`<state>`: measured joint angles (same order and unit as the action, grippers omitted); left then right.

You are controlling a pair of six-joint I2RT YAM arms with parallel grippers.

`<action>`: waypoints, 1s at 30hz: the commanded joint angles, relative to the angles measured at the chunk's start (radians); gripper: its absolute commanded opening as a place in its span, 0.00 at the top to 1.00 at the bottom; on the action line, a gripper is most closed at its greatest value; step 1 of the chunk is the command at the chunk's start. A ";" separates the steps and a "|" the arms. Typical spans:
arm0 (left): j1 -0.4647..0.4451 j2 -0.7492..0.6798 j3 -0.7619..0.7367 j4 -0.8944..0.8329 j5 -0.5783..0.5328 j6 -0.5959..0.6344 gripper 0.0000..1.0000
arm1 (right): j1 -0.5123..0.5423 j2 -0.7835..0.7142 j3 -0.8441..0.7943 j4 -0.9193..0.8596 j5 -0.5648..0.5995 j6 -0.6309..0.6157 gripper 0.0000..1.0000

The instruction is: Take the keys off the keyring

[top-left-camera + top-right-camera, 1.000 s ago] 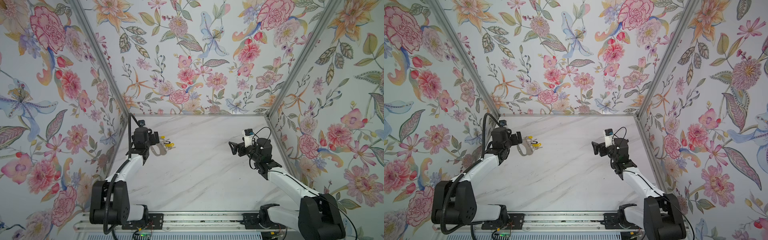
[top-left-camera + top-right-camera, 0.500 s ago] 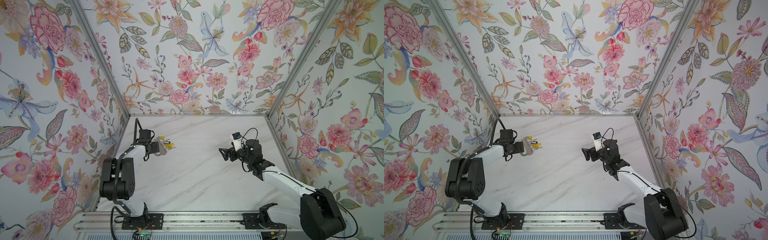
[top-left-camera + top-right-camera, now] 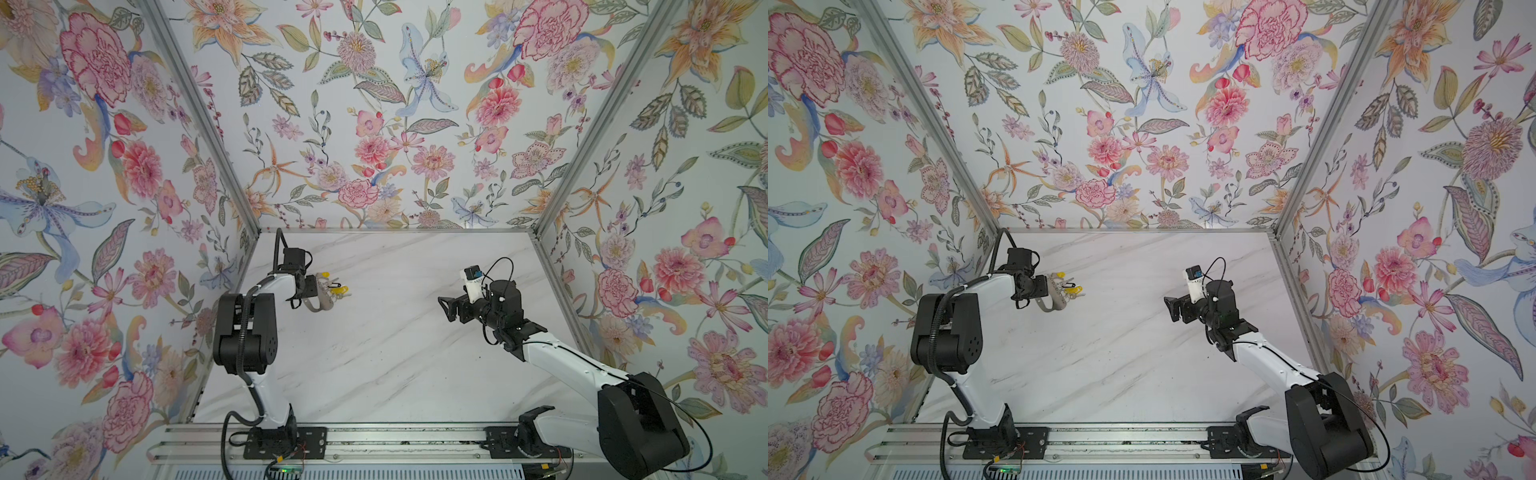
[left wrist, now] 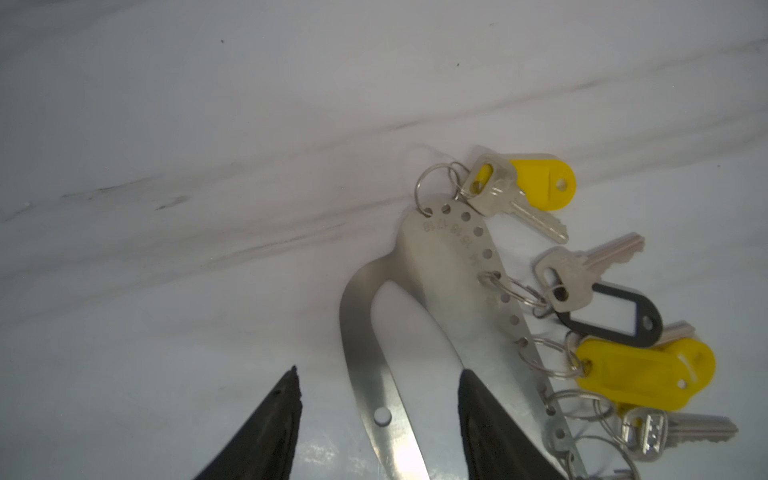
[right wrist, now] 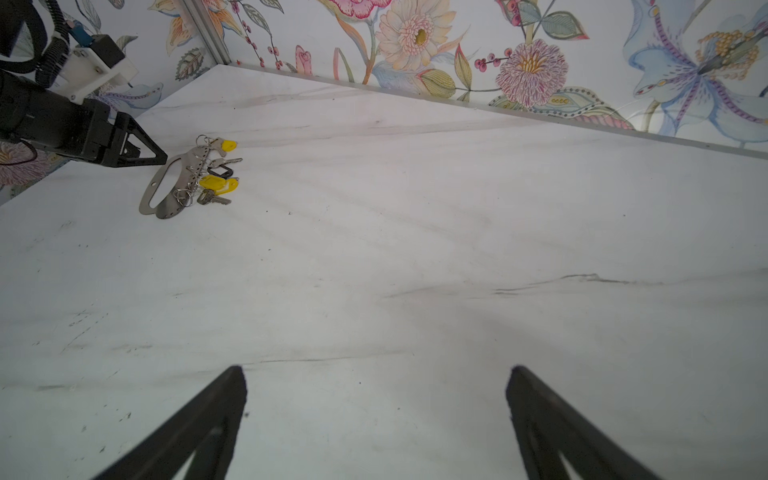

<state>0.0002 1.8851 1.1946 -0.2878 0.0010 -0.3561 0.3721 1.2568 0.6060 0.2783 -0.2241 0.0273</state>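
Both top views: keyring (image 3: 322,306) flat on tabletop (image 3: 395,365), far-left; keys (image 3: 338,289) fanned off one edge; left end effector (image 3: 312,286) at it; right end effector (image 3: 1170,309) well apart.
Left wrist: fingers (image 4: 270,428) apart, straddling the handle limb, likely to pin the keyring.
Right wrist: fingers spread wide, nothing between.

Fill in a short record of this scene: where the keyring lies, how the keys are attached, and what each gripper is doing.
keyring: flat on the table, towards its far left
keys: on small split rings through holes along the keyring's edge; none seen loose
tags: yellow tags, one black tag
left gripper: jaws apart, astride the keyring's thin handle band, not pinching it
right gripper: open, empty, well away from the keyring
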 commanded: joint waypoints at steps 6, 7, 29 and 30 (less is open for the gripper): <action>0.021 0.088 0.068 -0.044 0.014 0.009 0.51 | 0.005 -0.020 -0.026 0.004 0.032 0.011 0.01; 0.024 0.096 0.070 -0.042 0.015 0.011 0.56 | 0.005 -0.021 -0.028 0.003 0.032 0.011 0.01; -0.022 0.079 -0.020 -0.079 0.091 0.092 0.75 | 0.003 -0.012 0.013 -0.015 -0.026 0.023 0.01; -0.030 0.080 -0.024 -0.083 0.080 0.095 0.75 | 0.002 -0.010 0.017 -0.017 -0.026 0.021 0.01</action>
<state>0.0097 1.9579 1.2144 -0.2687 0.0666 -0.2958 0.3717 1.2522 0.5945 0.2790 -0.2287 0.0353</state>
